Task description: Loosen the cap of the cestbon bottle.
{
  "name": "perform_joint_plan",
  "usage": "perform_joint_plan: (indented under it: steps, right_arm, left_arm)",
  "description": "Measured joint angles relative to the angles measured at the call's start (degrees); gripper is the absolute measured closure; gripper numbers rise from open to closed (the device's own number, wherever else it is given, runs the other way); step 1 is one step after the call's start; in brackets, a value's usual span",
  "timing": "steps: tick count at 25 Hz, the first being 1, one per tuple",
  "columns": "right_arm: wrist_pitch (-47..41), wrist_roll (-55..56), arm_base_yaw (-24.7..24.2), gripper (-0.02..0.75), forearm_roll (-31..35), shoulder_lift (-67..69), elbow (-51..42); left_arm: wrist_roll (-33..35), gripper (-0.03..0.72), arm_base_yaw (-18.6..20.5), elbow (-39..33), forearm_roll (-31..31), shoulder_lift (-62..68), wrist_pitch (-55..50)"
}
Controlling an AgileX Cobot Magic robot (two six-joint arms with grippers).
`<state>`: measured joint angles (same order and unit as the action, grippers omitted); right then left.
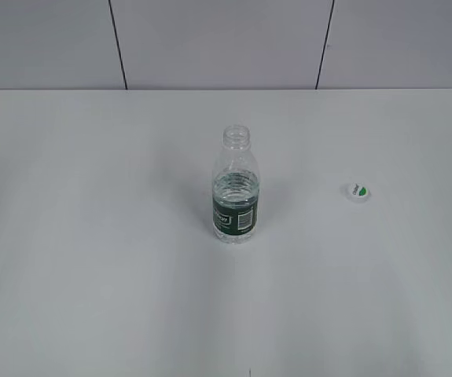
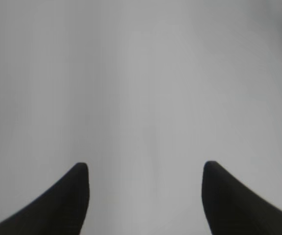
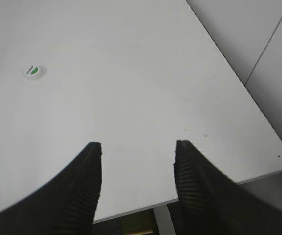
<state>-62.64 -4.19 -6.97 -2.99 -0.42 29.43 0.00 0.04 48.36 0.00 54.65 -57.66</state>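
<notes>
Even, soft light with faint shadows; the left wrist view looks blurred, perhaps defocused.

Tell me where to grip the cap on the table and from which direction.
Come straight down on the cap and pinch its rim across the diameter. It lies flat on the table, leaf mark up, too low for a side approach. It sits right of the cestbon bottle, so the open right gripper probably suits.

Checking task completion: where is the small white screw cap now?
Exterior view: the small white screw cap lies on the table, right of the open clear plastic bottle.
</notes>
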Motion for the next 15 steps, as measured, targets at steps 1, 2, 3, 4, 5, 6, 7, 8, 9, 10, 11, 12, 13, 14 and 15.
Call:
perform_joint_plan:
  steps: [1, 2, 3, 4, 5, 6, 7, 8, 9, 10, 11, 12, 13, 14, 15]
  right_arm:
    - [0.00, 0.00, 0.00, 0.364, 0.00, 0.00, 0.00]
    - [0.00, 0.00, 0.00, 0.364, 0.00, 0.00, 0.00]
    - [0.00, 0.00, 0.00, 0.364, 0.00, 0.00, 0.00]
    - [0.00, 0.00, 0.00, 0.364, 0.00, 0.00, 0.00]
    - [0.00, 0.00, 0.00, 0.364, 0.00, 0.00, 0.00]
    - [0.00, 0.00, 0.00, 0.364, 0.00, 0.00, 0.00]
    - [0.00, 0.00, 0.00, 0.364, 0.00, 0.00, 0.00]
    - [0.00, 0.00, 0.00, 0.364, 0.00, 0.00, 0.00]
    - [0.00, 0.00, 0.00, 0.364, 0.00, 0.00, 0.00]
    - [0.00, 0.00, 0.00, 0.364, 0.00, 0.00, 0.00]
    - [0.00, 0.00, 0.00, 0.364, 0.00, 0.00, 0.00]
    - [0.00, 0.00, 0.00, 0.364, 0.00, 0.00, 0.00]
    - [0.00, 0.00, 0.00, 0.364, 0.00, 0.00, 0.00]
    - [0.00, 0.00, 0.00, 0.364, 0.00, 0.00, 0.00]
    - [0.00, 0.00, 0.00, 0.364, 0.00, 0.00, 0.00]
  left_arm:
    - [0.00, 0.242, 0.00, -1.72, 0.00, -2.81, -0.17]
    - [0.00, 0.242, 0.07, -3.27, 0.00, -5.14, -0.48]
    - [0.00, 0.242, 0.10, -4.80, 0.00, -8.15, -0.76]
    - [0.00, 0.242, 0.18, -6.00, 0.00, -12.11, -1.41]
    - [0.00, 0.242, 0.18, -7.26, 0.00, -14.77, -2.32]
    - [0.00, 0.242, 0.18, -8.46, 0.00, -16.82, -2.85]
    - [0.00, 0.242, 0.18, -9.38, 0.35, -19.23, -3.37]
    - [0.00, 0.242, 0.18, -10.36, 0.43, -21.66, -3.76]
    - [0.00, 0.242, 0.18, -11.16, 0.46, -23.68, -4.09]
    - [0.00, 0.242, 0.18, -11.83, 0.46, -26.11, -4.36]
    - [0.00, 0.242, 0.18, -12.41, 0.57, -28.49, -4.46]
    - [0.00, 0.242, 0.18, -13.10, 0.58, -30.81, -4.51]
    - [0.00, 0.242, 0.18, -13.72, 0.63, -32.71, -4.58]
    - [0.00, 0.242, 0.18, -14.21, 0.70, -35.00, -4.58]
    - [0.00, 0.242, 0.18, -14.75, 0.32, -37.31, -4.62]
